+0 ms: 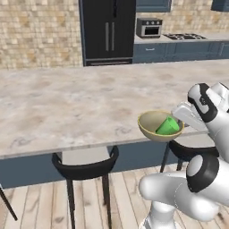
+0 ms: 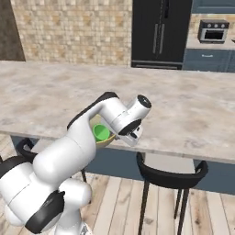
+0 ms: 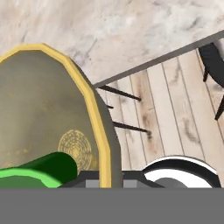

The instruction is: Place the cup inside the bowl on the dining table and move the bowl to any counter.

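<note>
Green and lying tilted on its side, the cup rests inside the olive-tan bowl. The hand grips the bowl's yellowish rim on the robot's side; in the hand view the rim runs down between the dark fingertips, which pinch it. The bowl sits raised at the near edge of the dining table, partly past the surface's edge. Below stand black stools on the plank floor. Farther off, across the marbled surface, a black fridge stands beside the blue-drawered counter with an oven and gas hob.
</note>
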Controlling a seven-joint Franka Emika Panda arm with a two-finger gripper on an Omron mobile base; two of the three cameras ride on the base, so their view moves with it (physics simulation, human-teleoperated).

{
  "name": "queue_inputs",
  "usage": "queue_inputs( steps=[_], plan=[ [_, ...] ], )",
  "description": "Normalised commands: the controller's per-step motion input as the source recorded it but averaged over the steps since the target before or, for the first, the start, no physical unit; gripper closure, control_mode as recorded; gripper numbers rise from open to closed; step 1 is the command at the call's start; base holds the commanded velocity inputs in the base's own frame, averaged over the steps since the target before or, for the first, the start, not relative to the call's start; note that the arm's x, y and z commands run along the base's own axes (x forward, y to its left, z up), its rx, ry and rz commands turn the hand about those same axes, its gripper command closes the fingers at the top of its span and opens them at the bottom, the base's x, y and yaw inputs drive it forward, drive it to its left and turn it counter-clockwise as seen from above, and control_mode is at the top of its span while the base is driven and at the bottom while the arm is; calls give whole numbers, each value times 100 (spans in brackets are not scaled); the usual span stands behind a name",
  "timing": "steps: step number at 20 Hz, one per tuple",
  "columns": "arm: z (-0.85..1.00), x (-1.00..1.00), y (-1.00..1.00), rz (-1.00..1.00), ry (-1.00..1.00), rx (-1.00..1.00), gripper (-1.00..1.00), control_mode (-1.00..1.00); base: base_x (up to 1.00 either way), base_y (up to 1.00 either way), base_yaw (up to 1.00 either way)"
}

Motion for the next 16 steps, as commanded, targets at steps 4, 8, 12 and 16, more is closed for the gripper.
queue_inputs(
  steps=[4,8,12,16],
  plan=[
    [0,0,0,0,0,0,100,100,24,-99,0],
    [0,0,0,0,0,0,100,100,23,-97,0],
    [0,0,0,0,0,0,100,100,27,-98,0],
    [0,0,0,0,0,0,100,100,23,-99,0]
  ],
)
